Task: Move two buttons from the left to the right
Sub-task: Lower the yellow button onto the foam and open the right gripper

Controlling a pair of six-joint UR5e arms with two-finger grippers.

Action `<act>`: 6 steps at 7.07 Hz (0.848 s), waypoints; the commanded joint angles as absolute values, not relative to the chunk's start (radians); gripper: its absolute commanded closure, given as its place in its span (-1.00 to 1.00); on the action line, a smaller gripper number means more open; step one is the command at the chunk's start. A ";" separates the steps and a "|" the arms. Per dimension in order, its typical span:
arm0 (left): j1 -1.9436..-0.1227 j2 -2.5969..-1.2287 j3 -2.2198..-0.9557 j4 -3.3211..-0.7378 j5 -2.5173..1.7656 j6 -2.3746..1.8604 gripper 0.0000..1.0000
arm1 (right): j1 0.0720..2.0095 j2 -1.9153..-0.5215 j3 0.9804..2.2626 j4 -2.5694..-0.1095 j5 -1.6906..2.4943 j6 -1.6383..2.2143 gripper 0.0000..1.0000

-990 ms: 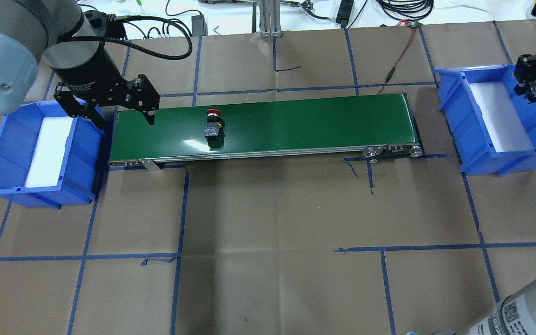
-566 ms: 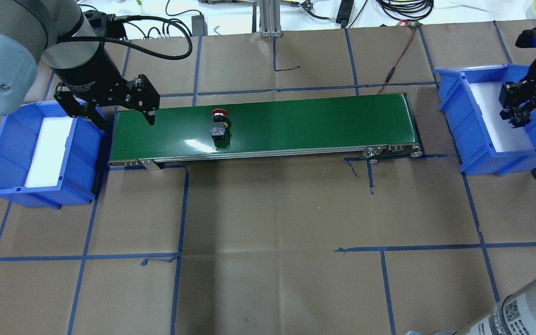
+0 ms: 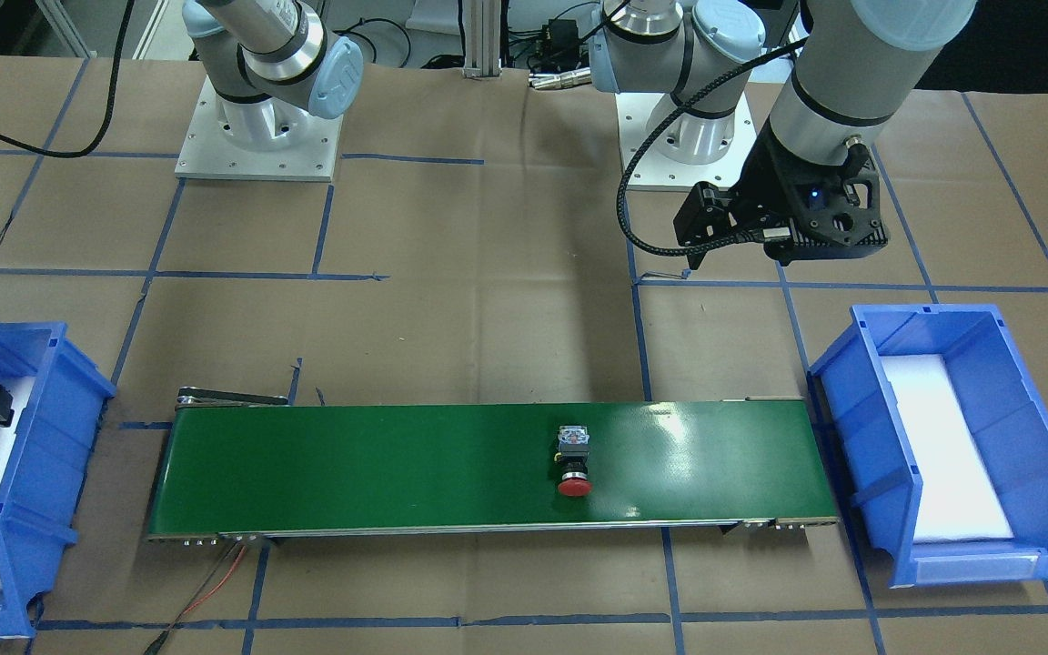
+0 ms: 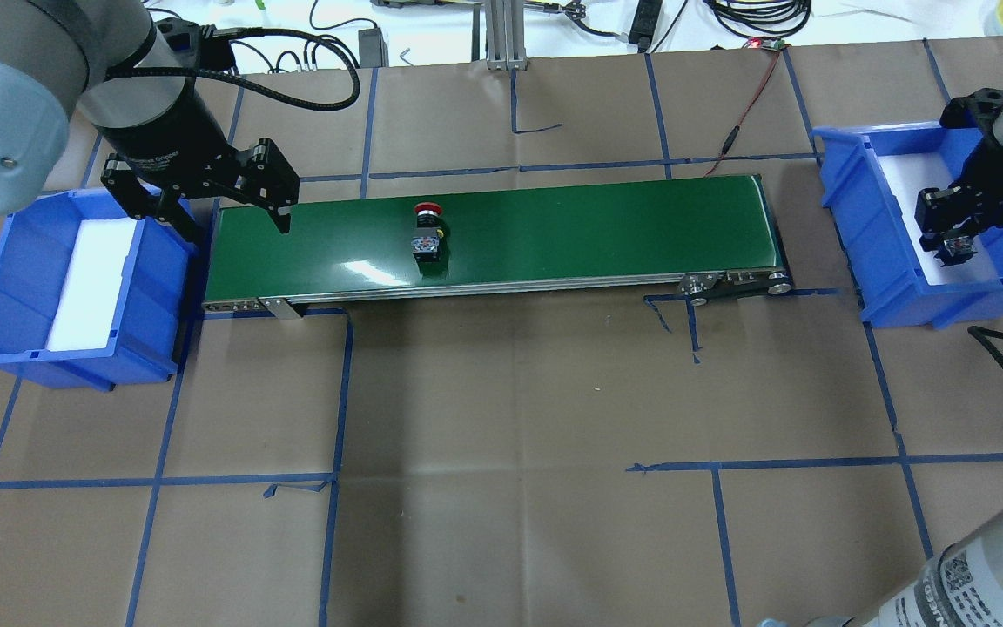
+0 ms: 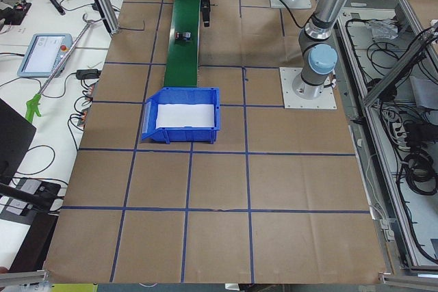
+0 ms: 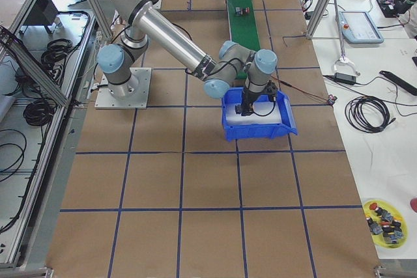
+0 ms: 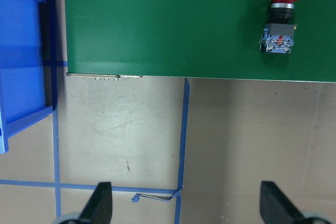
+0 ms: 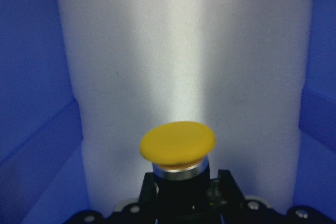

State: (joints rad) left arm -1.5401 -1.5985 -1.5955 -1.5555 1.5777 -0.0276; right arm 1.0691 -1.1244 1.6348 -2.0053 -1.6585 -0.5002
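Blue bin (image 4: 850,205), yellow button (image 8: 178,142) in right hand (image 4: 954,248)

Yellow-capped button (image 8: 178,142), apparently clamped, hangs over white foam (image 8: 184,51) between blue walls (image 8: 31,103).

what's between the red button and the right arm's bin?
Between red button and blue bin: only bare green belt, then brown paper. Overhead view shows it.

Green belt (image 4: 597,226), blue bins (image 4: 10,279), one red cap (image 4: 427,209), one yellow cap (image 8: 178,142).
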 commanded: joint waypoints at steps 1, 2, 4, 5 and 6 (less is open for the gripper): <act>-1.540 -1.597 -1.598 -1.555 1.578 -0.028 -1.00 | 1.069 -1.098 1.649 -2.045 -1.695 -0.500 0.85; -1.540 -1.597 -1.598 -1.555 1.578 -0.029 -1.00 | 1.069 -1.094 1.651 -2.045 -1.697 -0.500 0.73; -1.540 -1.603 -1.595 -1.555 1.578 -0.031 -1.00 | 1.069 -1.085 1.661 -2.045 -1.695 -0.499 0.10; -1.540 -1.601 -1.595 -1.555 1.580 -0.031 -1.00 | 1.071 -1.085 1.663 -2.040 -1.694 -0.499 -0.06; -1.540 -1.605 -1.592 -1.555 1.578 -0.034 -1.00 | 1.072 -1.085 1.661 -2.037 -1.692 -0.500 -0.16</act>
State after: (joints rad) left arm -1.5401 -1.6022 -1.5944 -1.5555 1.5791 -0.0313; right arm 1.0707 -1.0853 1.6610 -2.0409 -1.6936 -0.4990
